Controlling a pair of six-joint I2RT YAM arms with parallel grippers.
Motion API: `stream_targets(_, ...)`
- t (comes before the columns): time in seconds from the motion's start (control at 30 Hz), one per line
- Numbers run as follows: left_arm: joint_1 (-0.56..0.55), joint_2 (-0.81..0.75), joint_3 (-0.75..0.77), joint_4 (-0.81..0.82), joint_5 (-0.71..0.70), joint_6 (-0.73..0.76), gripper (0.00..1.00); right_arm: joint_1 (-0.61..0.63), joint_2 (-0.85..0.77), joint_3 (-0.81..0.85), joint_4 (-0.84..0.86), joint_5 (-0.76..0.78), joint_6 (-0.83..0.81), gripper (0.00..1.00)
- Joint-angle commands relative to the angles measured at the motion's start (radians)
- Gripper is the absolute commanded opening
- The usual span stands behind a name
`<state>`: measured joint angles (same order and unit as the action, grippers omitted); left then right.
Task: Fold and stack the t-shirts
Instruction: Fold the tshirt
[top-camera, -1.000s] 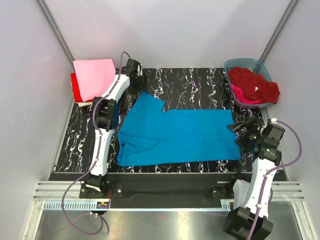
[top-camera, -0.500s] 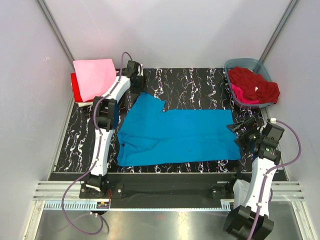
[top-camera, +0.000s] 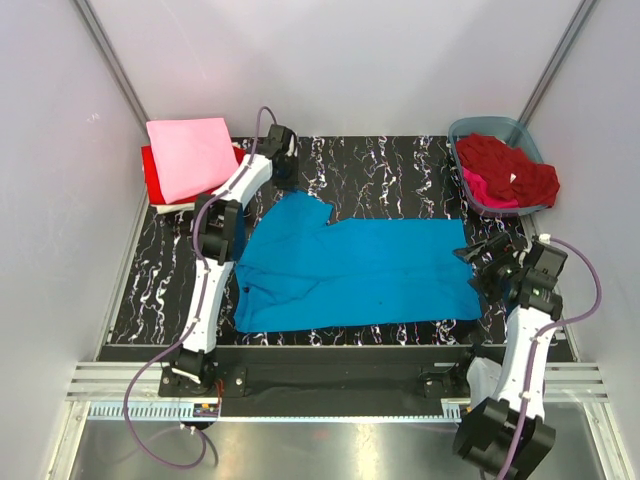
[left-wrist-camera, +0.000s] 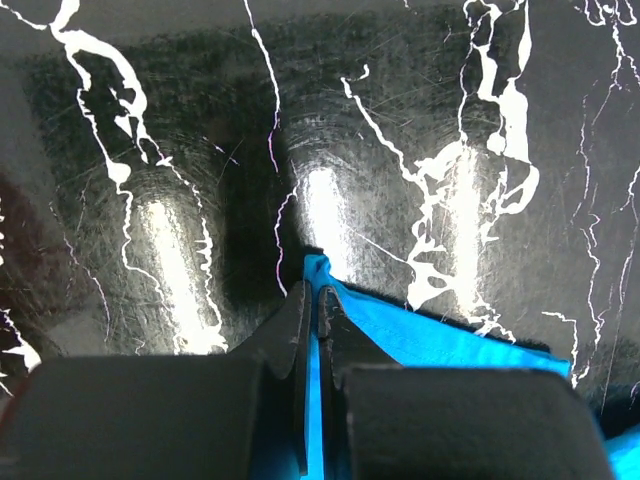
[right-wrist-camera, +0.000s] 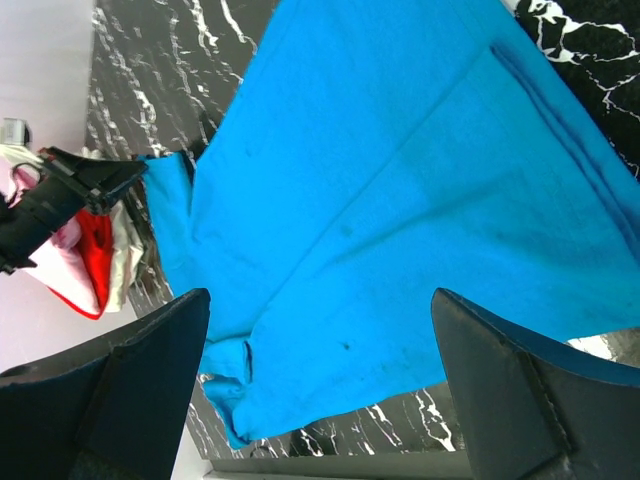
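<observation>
Left gripper (left-wrist-camera: 312, 292) clamped on turquoise t-shirt (top-camera: 360, 270), arm outstretched, right gripper (right-wrist-camera: 320, 300) spread wide

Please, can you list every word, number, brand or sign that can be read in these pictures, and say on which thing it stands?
None can be read.
The turquoise t-shirt, the pink t-shirt and the table show no writing.
A small white patch on the dark red t-shirt in the tub may be a label; it is too small to read.
</observation>
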<state>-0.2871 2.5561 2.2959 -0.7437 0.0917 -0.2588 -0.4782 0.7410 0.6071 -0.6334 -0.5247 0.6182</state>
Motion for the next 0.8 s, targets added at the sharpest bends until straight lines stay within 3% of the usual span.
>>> stream_targets(0.0, 0.006, -0.042, -0.058, -0.072, -0.061, 0.006, 0.0, 0.021, 0.07, 0.037, 0.061, 0.005, -0.031, 0.99)
stream_targets(0.2, 0.006, -0.316, -0.211, -0.117, -0.112, -0.039, 0.0, 0.258, 0.299, 0.277, 0.006, 0.293, -0.029, 1.0)
stream_targets(0.37, -0.001, -0.454, -0.321, -0.207, -0.11, -0.036, 0.0, 0.262, 0.532, 0.451, 0.012, 0.411, -0.051, 0.95)
stream_targets(0.6, -0.026, -0.643, -0.535, -0.181, -0.145, 0.009, 0.0, 0.273, 0.897, 0.667, 0.015, 0.476, -0.055, 0.71)
stream_targets(0.77, -0.061, -0.677, -0.57, -0.155, -0.15, 0.026, 0.0, 0.299, 1.063, 0.841, -0.043, 0.52, -0.072, 0.67)
